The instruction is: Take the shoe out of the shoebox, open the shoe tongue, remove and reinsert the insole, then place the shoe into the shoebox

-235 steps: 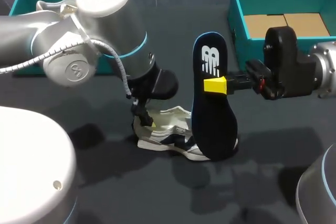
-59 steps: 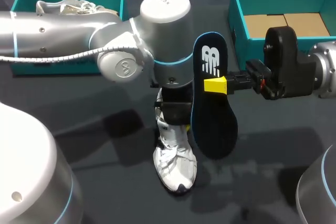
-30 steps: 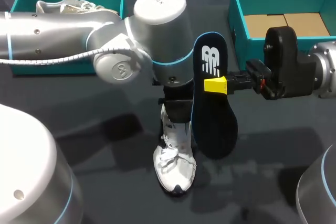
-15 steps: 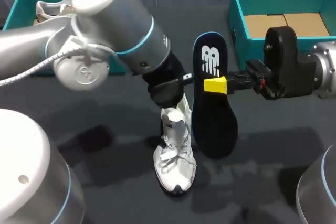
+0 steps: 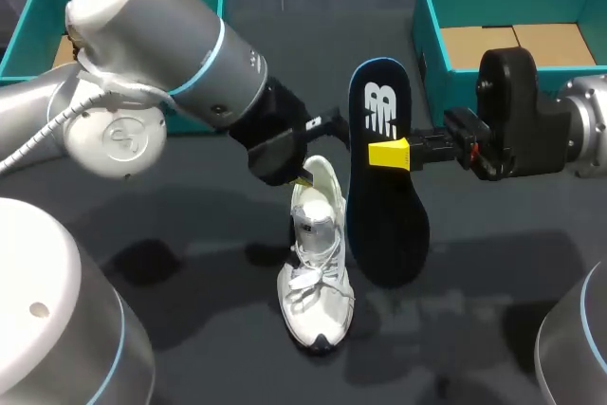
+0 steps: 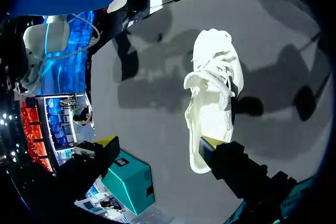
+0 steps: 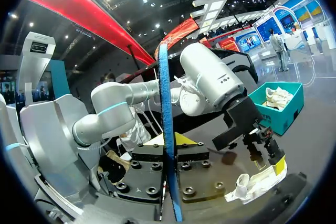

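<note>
Left tool (image 6: 157, 142) at heel of shoe (image 5: 316, 263); right tool (image 5: 389, 154) around upright insole (image 5: 384, 234).

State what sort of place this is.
Probably a robot workbench set up for a shoe-handling routine. A dark table carries a teal left shoebox and right shoebox. A white shoe lies between them, and the right gripper holds its insole upright.

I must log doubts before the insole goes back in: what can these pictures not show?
- Head view: the insole hides the far finger of the right gripper.
- Left wrist view: one finger of the left gripper covers the heel of the shoe; contact unclear.
- Right wrist view: insole edge-on, both faces unseen.
</note>
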Robot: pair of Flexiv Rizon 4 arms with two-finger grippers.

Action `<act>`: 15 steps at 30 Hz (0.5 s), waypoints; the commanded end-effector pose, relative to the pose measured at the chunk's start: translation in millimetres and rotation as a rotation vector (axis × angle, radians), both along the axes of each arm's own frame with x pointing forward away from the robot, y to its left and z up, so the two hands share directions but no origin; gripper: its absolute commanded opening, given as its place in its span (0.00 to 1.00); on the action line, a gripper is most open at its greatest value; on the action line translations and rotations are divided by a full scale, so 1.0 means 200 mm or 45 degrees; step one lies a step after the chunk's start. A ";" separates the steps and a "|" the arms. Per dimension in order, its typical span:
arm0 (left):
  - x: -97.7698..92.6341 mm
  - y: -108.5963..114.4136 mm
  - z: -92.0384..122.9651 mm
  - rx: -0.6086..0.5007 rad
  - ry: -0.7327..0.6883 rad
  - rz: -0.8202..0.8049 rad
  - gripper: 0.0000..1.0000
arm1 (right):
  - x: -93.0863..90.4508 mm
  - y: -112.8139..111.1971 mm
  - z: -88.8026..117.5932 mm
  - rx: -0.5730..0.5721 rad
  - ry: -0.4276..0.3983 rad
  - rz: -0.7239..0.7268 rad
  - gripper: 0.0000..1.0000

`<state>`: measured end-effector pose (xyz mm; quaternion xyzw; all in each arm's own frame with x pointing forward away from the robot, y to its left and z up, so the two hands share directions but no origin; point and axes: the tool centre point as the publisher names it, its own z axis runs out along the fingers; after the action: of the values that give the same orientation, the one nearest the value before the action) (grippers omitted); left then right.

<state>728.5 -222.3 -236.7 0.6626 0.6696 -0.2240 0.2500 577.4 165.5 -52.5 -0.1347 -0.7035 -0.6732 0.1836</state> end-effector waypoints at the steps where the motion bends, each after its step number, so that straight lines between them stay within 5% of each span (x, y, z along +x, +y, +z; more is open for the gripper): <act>1: 0.02 0.04 0.07 -0.204 -0.027 -0.046 1.00 | 0.00 0.01 0.00 0.001 0.000 -0.002 0.00; 4: 0.04 0.06 0.20 -0.381 -0.019 -0.127 1.00 | 0.00 0.01 0.00 0.001 0.000 -0.002 0.00; 15: 0.04 0.06 0.20 -0.381 -0.019 -0.127 1.00 | 0.00 0.01 0.00 0.001 0.000 -0.002 0.00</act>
<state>739.4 -213.4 -192.8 0.6575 0.5984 -0.3206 0.3270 577.4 165.5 -52.5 -0.1347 -0.7035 -0.6732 0.1836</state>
